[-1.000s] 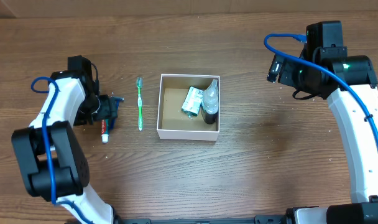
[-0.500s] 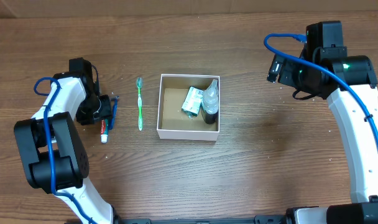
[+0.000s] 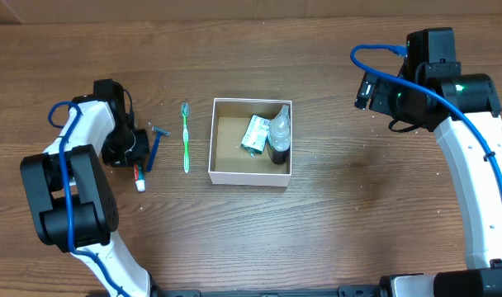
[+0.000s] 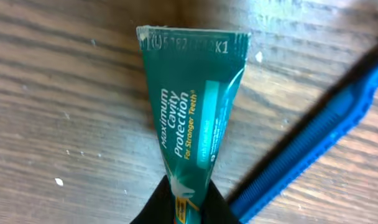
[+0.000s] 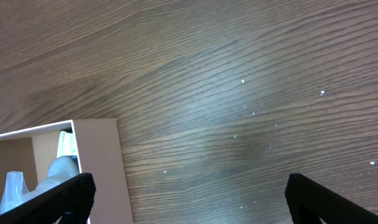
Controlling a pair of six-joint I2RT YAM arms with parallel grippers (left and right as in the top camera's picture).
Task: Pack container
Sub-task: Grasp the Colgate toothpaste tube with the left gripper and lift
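Left gripper (image 4: pixel 176 208), jaws pinching the toothpaste tube (image 4: pixel 192 112), has drawn back, uncovering the razor (image 3: pixel 155 147); right gripper (image 5: pixel 189 205), jaws wide.

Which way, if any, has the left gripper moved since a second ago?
Yes. Overhead, the left gripper has shifted left, away from the fixed green toothbrush, uncovering the blue razor it had covered.

We're looking at a robotics lab bench here. Two white robot arms, the left arm (image 3: pixel 69 157) and the right arm (image 3: pixel 474 181), are mounted at either side of a wood-grain table (image 3: pixel 358 223), with a blue cable (image 3: pixel 373 51) looping off the right one. Toiletries lie on the wood between them: toothbrush (image 3: pixel 185 136), razor (image 3: pixel 156 147), toothpaste tube (image 4: pixel 192 106), beside a cardboard container (image 3: pixel 251 176).
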